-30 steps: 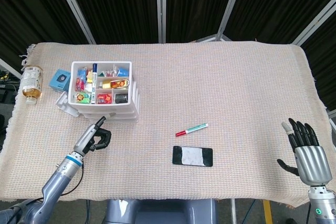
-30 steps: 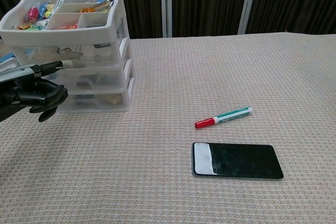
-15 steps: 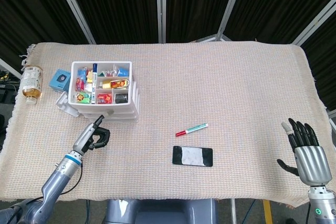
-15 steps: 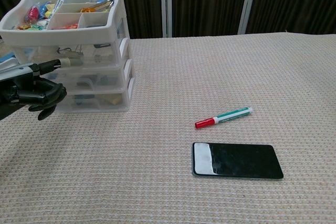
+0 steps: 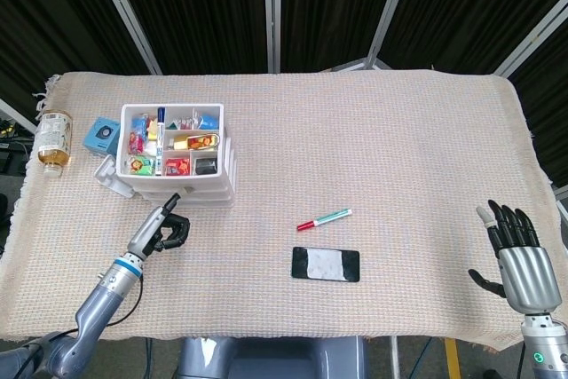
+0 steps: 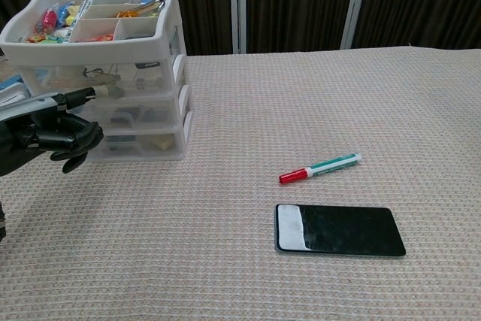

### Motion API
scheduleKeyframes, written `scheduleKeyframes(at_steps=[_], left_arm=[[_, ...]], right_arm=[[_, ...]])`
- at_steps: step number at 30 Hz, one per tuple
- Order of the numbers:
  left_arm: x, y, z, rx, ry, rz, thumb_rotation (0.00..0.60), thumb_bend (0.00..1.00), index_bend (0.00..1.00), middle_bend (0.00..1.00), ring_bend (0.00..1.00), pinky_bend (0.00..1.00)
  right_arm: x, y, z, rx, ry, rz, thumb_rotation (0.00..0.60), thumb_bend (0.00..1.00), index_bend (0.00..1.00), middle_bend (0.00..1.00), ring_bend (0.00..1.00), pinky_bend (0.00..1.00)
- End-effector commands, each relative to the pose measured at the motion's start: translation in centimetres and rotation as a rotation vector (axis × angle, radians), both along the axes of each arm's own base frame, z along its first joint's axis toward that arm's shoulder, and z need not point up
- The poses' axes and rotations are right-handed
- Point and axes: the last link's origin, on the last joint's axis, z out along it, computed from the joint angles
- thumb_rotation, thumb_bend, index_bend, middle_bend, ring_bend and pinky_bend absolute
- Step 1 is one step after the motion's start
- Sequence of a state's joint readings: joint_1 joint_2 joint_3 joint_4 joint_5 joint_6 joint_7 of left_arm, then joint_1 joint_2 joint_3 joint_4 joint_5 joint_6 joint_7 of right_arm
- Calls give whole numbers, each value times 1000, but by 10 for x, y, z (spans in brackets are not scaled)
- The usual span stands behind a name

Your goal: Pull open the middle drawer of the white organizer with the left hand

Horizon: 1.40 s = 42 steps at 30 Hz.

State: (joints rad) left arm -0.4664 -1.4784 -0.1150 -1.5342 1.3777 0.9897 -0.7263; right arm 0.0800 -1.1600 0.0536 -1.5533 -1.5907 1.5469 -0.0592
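Note:
The white organizer (image 5: 180, 155) (image 6: 113, 65) stands at the left of the table, its top tray full of small items and all three drawers pushed in. The middle drawer (image 6: 143, 107) has its handle tab on the organizer's right face. My left hand (image 5: 165, 229) (image 6: 52, 135) sits just in front of the organizer's near side. One finger is stretched out, its tip (image 6: 105, 92) at the middle drawer's upper edge, and the other fingers are curled in on nothing. My right hand (image 5: 516, 250) is raised at the table's near right edge with fingers spread, holding nothing.
A red-capped green pen (image 5: 324, 218) (image 6: 321, 168) and a black phone (image 5: 326, 264) (image 6: 340, 229) lie mid-table. A bottle (image 5: 53, 141) and a blue box (image 5: 104, 135) sit left of the organizer, with a white piece (image 5: 110, 174) against its near left corner.
My left hand has shifted slightly to the right along the organizer's near side. The drawers and the right hand have not moved.

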Motion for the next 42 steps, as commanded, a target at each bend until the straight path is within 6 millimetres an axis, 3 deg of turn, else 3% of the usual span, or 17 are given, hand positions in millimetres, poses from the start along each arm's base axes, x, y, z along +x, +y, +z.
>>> scheduleKeyframes(at_steps=[1,8,14,42], left_arm=[[1,1,-1,0,1,-1,600,718,72,794,873,741],[5,2,-2,-18,7,-21,600,718,226,794,873,741],[5,-1,-1,-24,1,-24,600,719,293,795,873,741],[-14,-29,12,11,1,-41,600,719,284,794,872,741]], right_arm=[[0,0,0,1,0,0,600,17,0,0,0,0],[0,0,0,2,0,-3,600,17,0,0,0,0],[0,0,-1,5,0,-3,600,17,0,0,0,0],[1,2,-2,7,4,-4,600,17,0,0,0,0]])
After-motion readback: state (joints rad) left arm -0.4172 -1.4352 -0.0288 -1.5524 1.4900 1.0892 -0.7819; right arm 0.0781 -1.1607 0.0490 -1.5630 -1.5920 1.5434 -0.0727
